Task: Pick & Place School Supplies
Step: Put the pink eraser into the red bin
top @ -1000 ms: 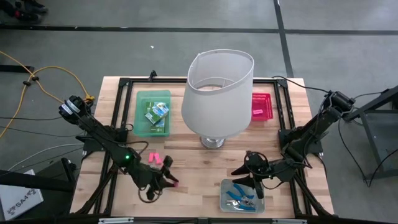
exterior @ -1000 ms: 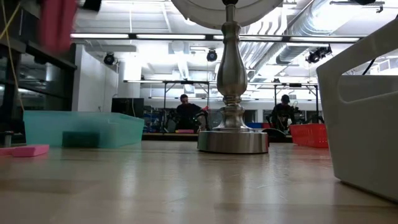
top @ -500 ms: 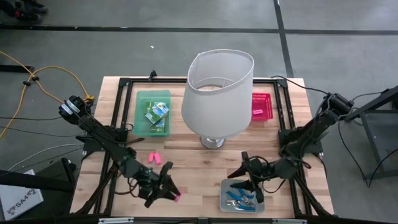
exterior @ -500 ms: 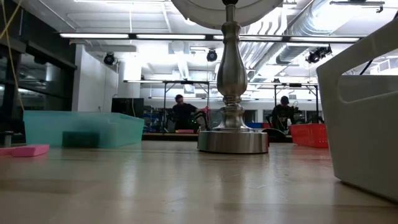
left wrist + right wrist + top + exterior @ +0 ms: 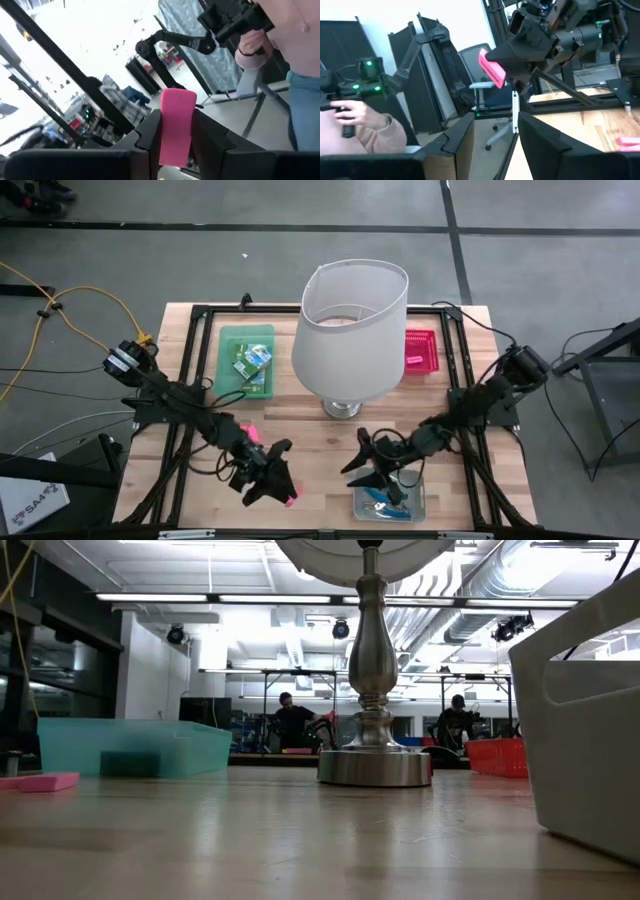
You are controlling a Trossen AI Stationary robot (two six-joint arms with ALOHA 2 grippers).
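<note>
My left gripper [image 5: 280, 483] hovers over the table's near left part, shut on a pink eraser [image 5: 176, 125]. The same eraser [image 5: 491, 65] shows in the right wrist view, jutting past the fingertips. My right gripper [image 5: 358, 462] is open, holds nothing, and faces the left one beside the clear tray [image 5: 390, 502], in which blue-handled scissors [image 5: 380, 498] lie. Two more pink erasers [image 5: 248, 431] lie flat on the wood. Crayon boxes [image 5: 252, 362] lie in the green tray [image 5: 228, 380]. Another pink eraser [image 5: 413, 359] lies in the red tray [image 5: 420, 338]. My left gripper pinches the pink eraser between its two fingers, on the two long narrow sides of its back half [image 5: 172, 147]. The front half sticks out beyond the fingertips. The fingers are about level and point toward the table's near right. The eraser is lifted clear of the table.
A big white lamp [image 5: 350, 330] stands mid-table on a metal base [image 5: 375, 766], between the green tray and the red tray. Bare wood lies between the two grippers. A person holding a controller [image 5: 250, 40] stands beyond the table.
My left gripper has risen with the pink eraser, drifted toward the near right, and tipped up from pointing down to about level, rolling as it went. My right gripper has moved toward the table's left, away from the clear tray, and also tipped up to level.
</note>
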